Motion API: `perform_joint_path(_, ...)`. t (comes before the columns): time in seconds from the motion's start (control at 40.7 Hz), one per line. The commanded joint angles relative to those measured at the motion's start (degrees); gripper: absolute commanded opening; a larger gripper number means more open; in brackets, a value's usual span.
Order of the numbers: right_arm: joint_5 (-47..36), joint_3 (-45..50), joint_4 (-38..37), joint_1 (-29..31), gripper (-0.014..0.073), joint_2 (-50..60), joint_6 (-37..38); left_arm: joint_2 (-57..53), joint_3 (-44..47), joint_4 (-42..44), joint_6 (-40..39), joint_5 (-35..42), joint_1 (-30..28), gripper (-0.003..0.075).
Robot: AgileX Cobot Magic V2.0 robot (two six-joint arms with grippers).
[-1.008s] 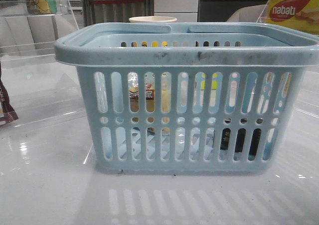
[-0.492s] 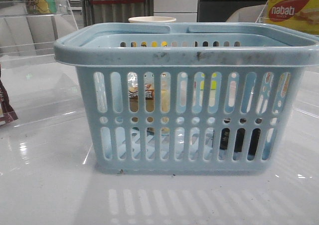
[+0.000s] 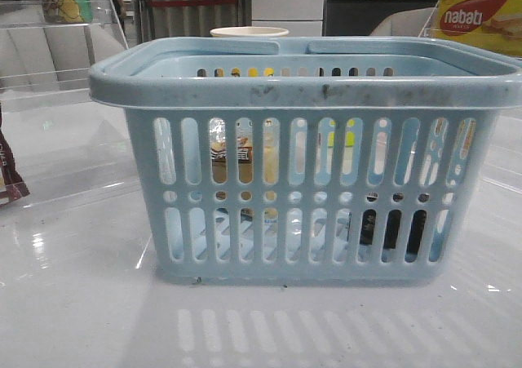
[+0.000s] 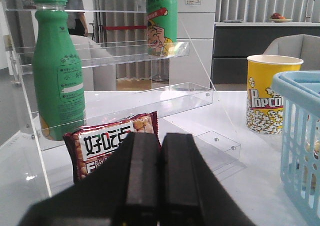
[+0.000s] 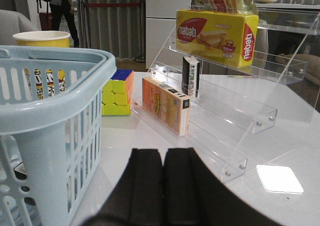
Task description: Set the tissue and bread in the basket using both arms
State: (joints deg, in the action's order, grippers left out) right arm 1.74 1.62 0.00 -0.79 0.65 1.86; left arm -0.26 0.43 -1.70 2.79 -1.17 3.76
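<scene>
The light blue basket [image 3: 303, 90] fills the middle of the front view. Through its slots I see the bread [image 3: 241, 151], brown with a dark label, inside at the left, and the dark tissue pack [image 3: 392, 229] low inside at the right. Neither gripper shows in the front view. My left gripper [image 4: 160, 136] is shut and empty, left of the basket [image 4: 301, 136]. My right gripper [image 5: 164, 153] is shut and empty, right of the basket [image 5: 55, 110].
By the left gripper are a maroon snack packet [image 4: 107, 142], a green bottle [image 4: 56, 70] on a clear shelf, and a yellow popcorn cup [image 4: 271, 93]. By the right gripper are a colour cube [image 5: 117, 92], an orange box [image 5: 166, 104] and a nabati box [image 5: 216, 36] on a clear stepped shelf.
</scene>
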Motion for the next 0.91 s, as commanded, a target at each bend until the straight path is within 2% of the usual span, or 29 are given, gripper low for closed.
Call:
perform_joint_path(0.0,-5.56,-0.3,0.0,0.39,0.0028,1.07,-0.04,-0.94,0.26,-0.15,-0.06,5.1,0.3,0.0093)
perform_joint_path(0.221,-6.24,-0.3,2.48,0.34,0.0028,1.07,0.08,-0.94,0.26,-0.15,-0.06,5.1,0.3,0.0093)
perform_joint_path(0.885,-6.2,-0.3,2.48,0.34,0.0028,1.07,0.08,-0.94,0.26,-0.15,-0.06,5.1,0.3,0.0093)
